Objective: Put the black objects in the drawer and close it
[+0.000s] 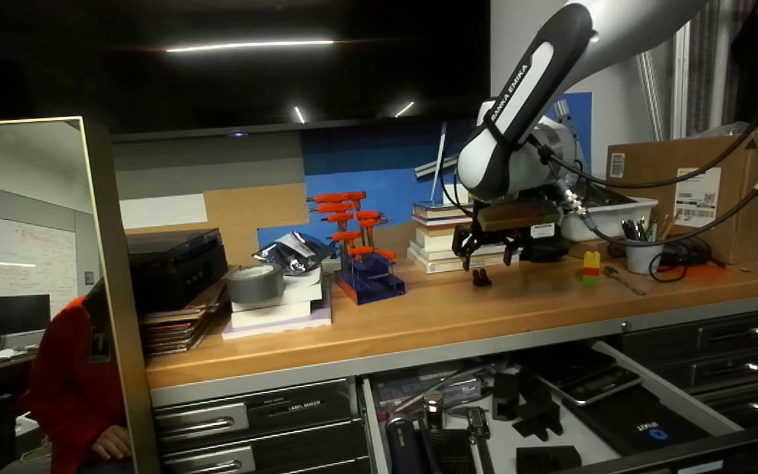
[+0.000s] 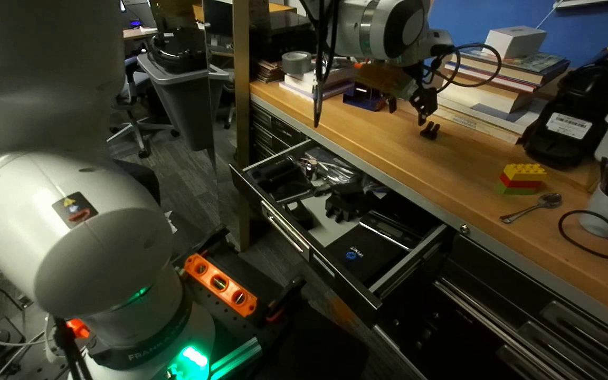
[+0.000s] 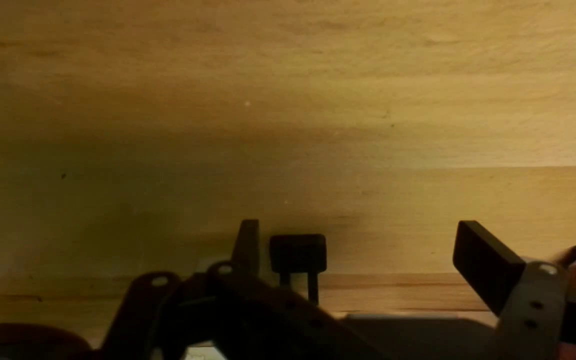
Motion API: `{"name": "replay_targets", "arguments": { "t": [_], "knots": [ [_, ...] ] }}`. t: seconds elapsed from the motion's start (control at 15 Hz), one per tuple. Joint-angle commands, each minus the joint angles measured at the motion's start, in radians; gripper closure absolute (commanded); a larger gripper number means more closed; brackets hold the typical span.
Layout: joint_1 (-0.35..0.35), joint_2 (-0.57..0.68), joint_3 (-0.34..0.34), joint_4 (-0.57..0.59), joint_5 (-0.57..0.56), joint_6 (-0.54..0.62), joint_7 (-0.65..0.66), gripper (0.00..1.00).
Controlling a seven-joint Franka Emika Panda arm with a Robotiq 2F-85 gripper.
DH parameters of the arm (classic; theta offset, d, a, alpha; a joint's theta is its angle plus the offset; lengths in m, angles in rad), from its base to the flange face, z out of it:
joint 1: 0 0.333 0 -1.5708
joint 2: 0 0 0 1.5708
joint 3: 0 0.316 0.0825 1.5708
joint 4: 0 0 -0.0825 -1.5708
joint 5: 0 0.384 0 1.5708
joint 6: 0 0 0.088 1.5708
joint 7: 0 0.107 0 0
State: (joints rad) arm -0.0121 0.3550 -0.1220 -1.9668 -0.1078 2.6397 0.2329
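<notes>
Matte-black and small, the task piece (image 3: pixel 298 252) rests on the wooden tabletop (image 1: pixel 412 316), just under the end effector (image 1: pixel 487 259). Fingers (image 3: pixel 247 245) spread wide; in the wrist view the piece shows between them, much nearer the picture-left one, gap visible on either side. It has two prongs (image 3: pixel 313 287) (lower ends partly blocked by the end effector there). Drawer (image 1: pixel 672 390) pulled out below the tabletop edge, lots inside: an irregular black block (image 2: pixel 347 203) around the middle, another black block (image 1: pixel 548 459) near the drawer front, a flat black box (image 2: pixel 375 247) with a blue logo (image 2: pixel 351 255), a dark silver-edged device (image 1: pixel 606 383) next to that box, clear packaging (image 2: pixel 330 166) toward the back. Device touching the box or not, can't tell. On the tabletop, in both exterior views: yellow-red-green brick stack (image 2: pixel 523 179), spoon (image 2: pixel 541 203) just beside it, white cup (image 2: pixel 607 211) with pens (image 1: pixel 639 230), book stack (image 1: pixel 435 238), blue rack (image 1: pixel 372 280), grey tape roll (image 1: pixel 257 286) on pale books (image 1: pixel 272 316). Red-handled tools (image 1: pixel 339 197) stand in the rack, in an exterior view. Cardboard box (image 1: pixel 697 196) sits behind the cup, also in an exterior view.
</notes>
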Motion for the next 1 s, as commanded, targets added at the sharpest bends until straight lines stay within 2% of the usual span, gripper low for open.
{"name": "replay_targets", "arguments": {
  "t": [0.0, 0.4, 0.8, 0.87, 0.93],
  "knots": [
    [-0.043, 0.155, 0.021, 0.212, 0.055, -0.055, -0.088, 0.0],
    [-0.079, 0.323, 0.033, 0.437, 0.082, -0.136, -0.145, 0.0],
    [-0.095, 0.404, 0.033, 0.566, 0.081, -0.188, -0.157, 0.0],
    [-0.097, 0.413, 0.033, 0.579, 0.078, -0.189, -0.162, 0.08],
    [-0.099, 0.421, 0.033, 0.59, 0.078, -0.192, -0.164, 0.26]
  ]
}}
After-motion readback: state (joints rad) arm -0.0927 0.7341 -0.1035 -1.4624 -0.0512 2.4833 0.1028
